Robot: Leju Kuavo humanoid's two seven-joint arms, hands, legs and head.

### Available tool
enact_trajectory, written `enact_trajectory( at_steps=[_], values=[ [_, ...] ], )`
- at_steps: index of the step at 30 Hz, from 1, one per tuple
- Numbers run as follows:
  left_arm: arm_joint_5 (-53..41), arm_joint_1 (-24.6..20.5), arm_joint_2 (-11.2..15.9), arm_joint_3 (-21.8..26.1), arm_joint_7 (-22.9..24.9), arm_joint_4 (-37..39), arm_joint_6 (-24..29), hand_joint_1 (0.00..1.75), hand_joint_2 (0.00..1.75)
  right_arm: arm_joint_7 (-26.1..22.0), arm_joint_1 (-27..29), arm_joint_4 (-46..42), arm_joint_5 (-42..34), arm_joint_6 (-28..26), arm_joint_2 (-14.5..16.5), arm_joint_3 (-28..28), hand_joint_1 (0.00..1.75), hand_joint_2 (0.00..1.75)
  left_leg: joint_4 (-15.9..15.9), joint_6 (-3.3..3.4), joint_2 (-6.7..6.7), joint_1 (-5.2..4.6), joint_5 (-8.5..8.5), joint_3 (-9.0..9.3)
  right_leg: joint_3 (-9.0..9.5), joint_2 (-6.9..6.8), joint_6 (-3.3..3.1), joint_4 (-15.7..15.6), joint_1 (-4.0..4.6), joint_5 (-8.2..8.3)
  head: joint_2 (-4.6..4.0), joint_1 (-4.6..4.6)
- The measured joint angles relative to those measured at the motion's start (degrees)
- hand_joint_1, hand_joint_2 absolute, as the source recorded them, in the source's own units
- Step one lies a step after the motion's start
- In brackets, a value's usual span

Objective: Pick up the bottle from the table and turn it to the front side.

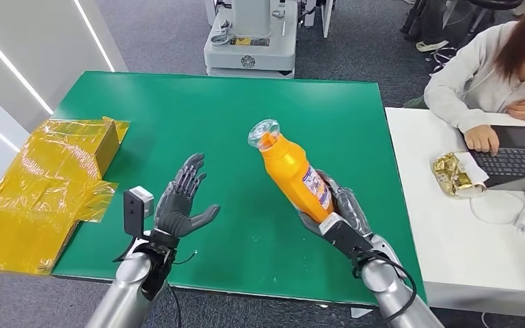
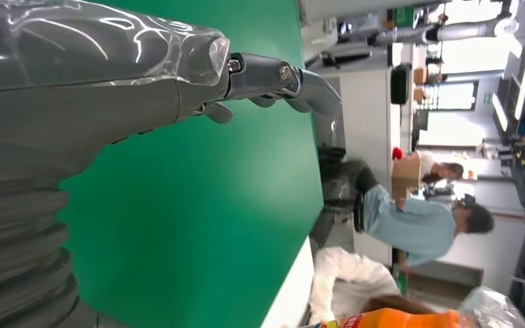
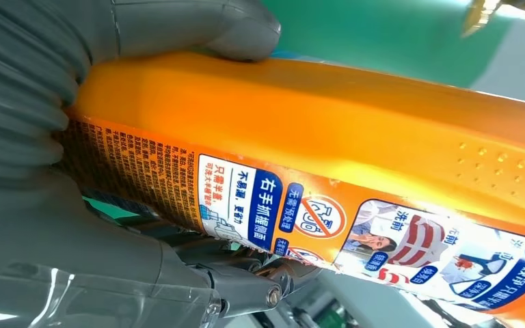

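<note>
The orange bottle (image 1: 292, 171) is held up off the green desk (image 1: 232, 109) in the right hand (image 1: 338, 219), gripped around its lower body, and it is tilted, with the clear cap (image 1: 264, 134) leaning up and toward the far left. A printed label (image 1: 316, 188) is seen on the side of the bottle that faces right. In the right wrist view the bottle (image 3: 314, 130) is caught up close: the thick grey thumb (image 3: 198, 27) is pressed against its plain orange face, and the darker fingers (image 3: 246, 280) are wrapped under the side carrying the blue, white and red label (image 3: 273, 205) with its small print.

The left hand (image 1: 184, 201) is held above the near left part of the desk, palm turned sideways, fingers spread apart and nothing in them. In the left wrist view its fingers (image 2: 301, 78) are seen stretched out over the green surface (image 2: 198, 205), and the orange bottle (image 2: 389, 319) with its clear cap is glimpsed at the picture's edge.

At the left edge of the desk, crumpled yellow plastic wrap (image 1: 41, 191) is draped, partly hanging over the side. To the right, a white desk (image 1: 451, 260) is set just beside the green one; a person in a light sweater (image 1: 478, 82) is seated there with a hand on a laptop keyboard (image 1: 513, 160), and a gold foil packet (image 1: 454, 174) lies next to it. Beyond the far edge a grey machine base (image 1: 249, 48) is parked on the floor.
</note>
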Motion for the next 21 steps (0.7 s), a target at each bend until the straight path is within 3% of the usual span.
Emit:
enact_trajectory(
  at_steps=[6, 12, 21],
  values=[
    [5.77, -8.03, -0.71, -1.25, 3.69, 3.51, -4.95, 0.00, 1.75, -2.26, -4.38, 2.26, -1.19, 0.17, 5.07, 0.29, 1.75, 1.75, 0.00, -0.05, 0.03, 0.01, 0.08, 0.00, -0.03, 0.05, -0.07, 0.09, 0.00, 0.06, 0.00, 0.00],
    [10.33, -16.02, -2.72, -1.53, 5.77, 5.42, -4.53, 0.00, 1.75, -1.58, -10.26, 6.69, -0.16, 0.22, 12.48, 3.02, 1.75, 1.75, 0.00, -0.12, 0.03, 0.01, 0.16, 0.01, -0.08, 0.07, -0.13, 0.14, 0.01, 0.11, 0.00, -0.01],
    [11.00, -18.30, -2.96, -1.45, 6.07, 6.13, -4.06, 0.00, 1.75, -1.01, -12.90, 9.62, 0.17, 0.26, 15.27, 3.82, 1.75, 1.75, 0.00, -0.12, 0.02, 0.00, 0.15, -0.03, -0.08, 0.05, -0.13, 0.13, 0.00, 0.10, 0.00, 0.00]
  ],
)
